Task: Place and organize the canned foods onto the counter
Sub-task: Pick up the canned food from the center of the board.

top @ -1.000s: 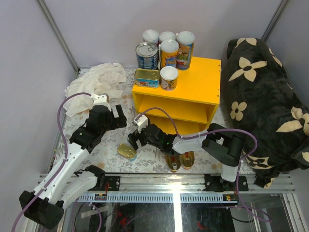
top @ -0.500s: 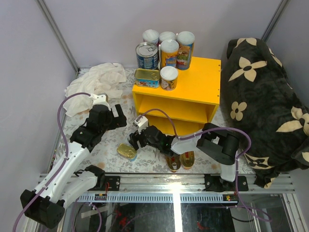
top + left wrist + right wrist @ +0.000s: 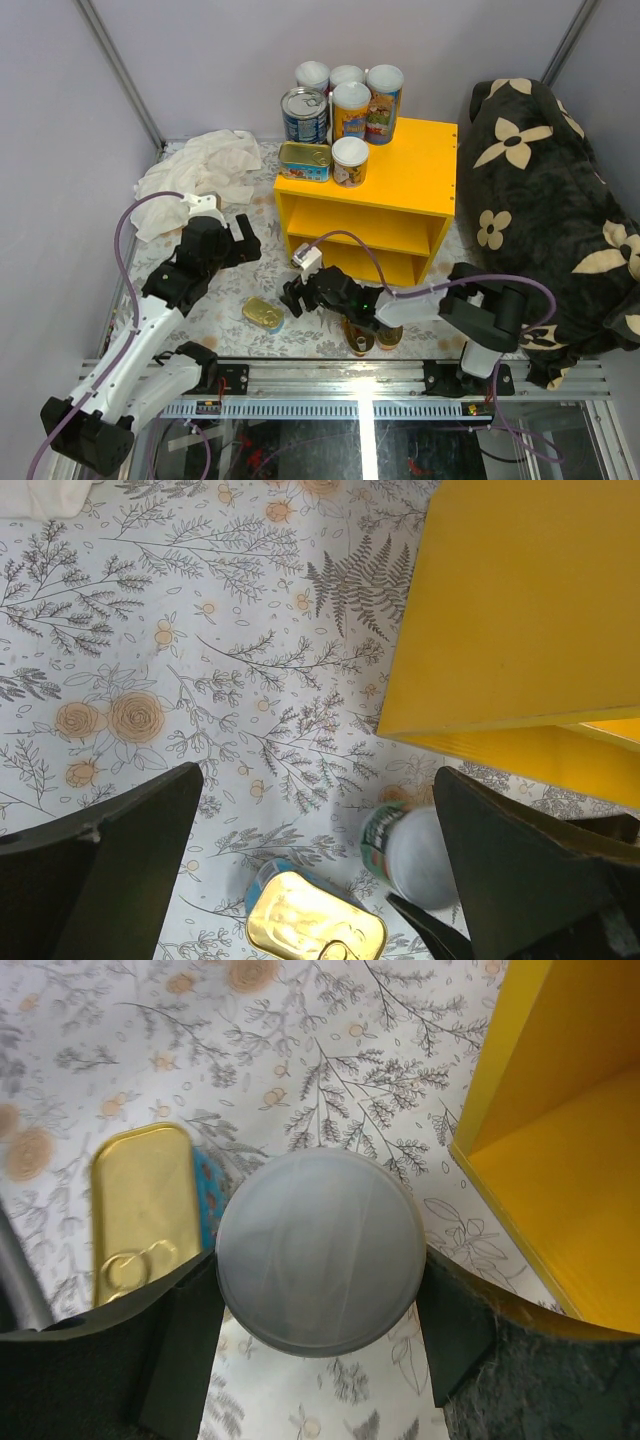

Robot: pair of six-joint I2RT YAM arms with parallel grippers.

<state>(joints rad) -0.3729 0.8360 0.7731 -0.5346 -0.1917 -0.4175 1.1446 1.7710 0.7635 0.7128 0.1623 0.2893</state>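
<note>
The yellow counter (image 3: 400,180) holds several cans on its top left: white-lidded cylinders (image 3: 351,110), a blue steel can (image 3: 305,115) and a flat gold tin (image 3: 305,160). My right gripper (image 3: 298,297) is shut on a white-lidded can (image 3: 318,1250), just left of the counter's lower shelf (image 3: 560,1160). The can shows blurred, with a green label, in the left wrist view (image 3: 415,855). A gold rectangular fish tin (image 3: 263,315) lies on the floral floor beside it (image 3: 140,1210). My left gripper (image 3: 235,240) is open and empty, above the floor over that tin (image 3: 315,925).
A crumpled white cloth (image 3: 200,175) lies at the back left. A dark floral blanket (image 3: 545,200) fills the right side. Two gold tins (image 3: 358,338) (image 3: 388,332) sit by the front rail under the right arm.
My right arm has shifted a little to the right and nearer, with the white-lidded can in its gripper. The left arm has hardly moved.
</note>
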